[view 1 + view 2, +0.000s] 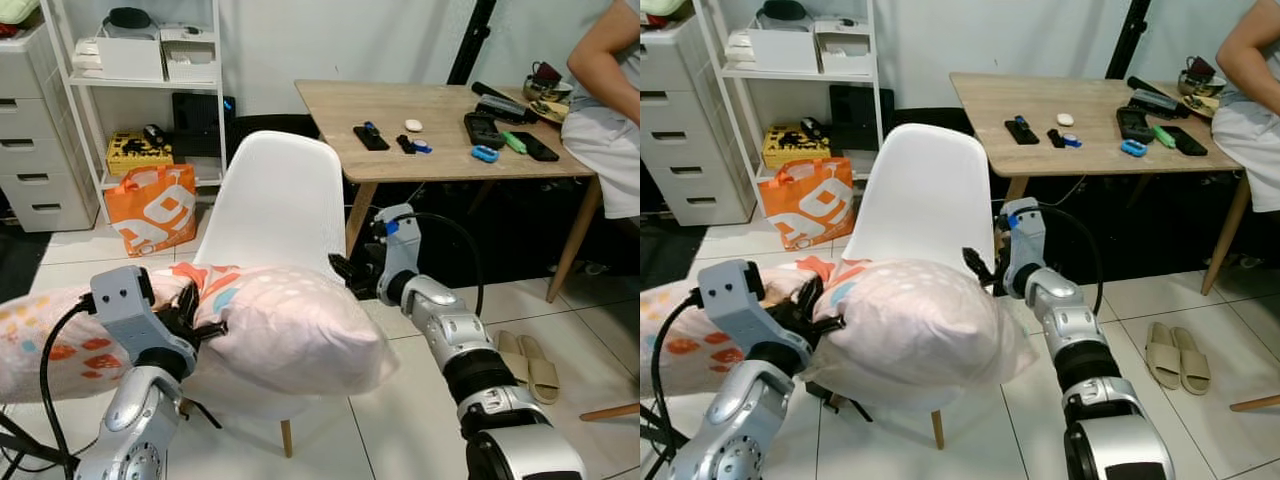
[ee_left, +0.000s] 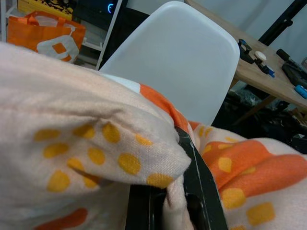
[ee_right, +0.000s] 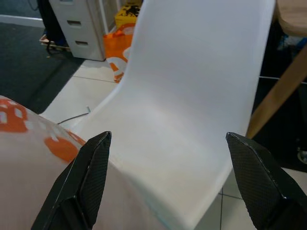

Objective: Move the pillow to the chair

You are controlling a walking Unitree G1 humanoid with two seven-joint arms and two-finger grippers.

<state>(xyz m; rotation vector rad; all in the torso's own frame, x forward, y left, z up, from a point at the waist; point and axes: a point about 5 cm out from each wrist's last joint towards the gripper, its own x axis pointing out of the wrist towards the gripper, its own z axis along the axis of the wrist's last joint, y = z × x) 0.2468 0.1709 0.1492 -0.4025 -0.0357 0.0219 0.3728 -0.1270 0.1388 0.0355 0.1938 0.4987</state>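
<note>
A: Where is the large soft pillow (image 1: 270, 330), pale pink with orange and yellow spots, relative to the white moulded plastic chair (image 1: 275, 205) on wooden legs?

B: It is held over the chair's seat, in front of the backrest, with one end hanging well out past the seat edge on the robot's left. Whether its underside already touches the seat cannot be told.

A: How is it held?

B: The left gripper (image 1: 200, 318) is closed on a fold of the pillow's cover; in the left wrist view the black fingers (image 2: 201, 191) are seen clamped on bunched fabric. The right gripper (image 1: 345, 272) is set at the pillow's end nearest the backrest, its fingers (image 3: 84, 184) spread apart and gripping nothing.

A: What should be done for a good placement?

B: The pillow would best be shifted toward the backrest and to the robot's right until its bulk is centred over the seat, then lowered before the fabric is released. If released now, the overhanging end would probably drag it off. The pale wooden desk (image 1: 330, 105) behind the chair should be kept clear of by the right arm.
</note>
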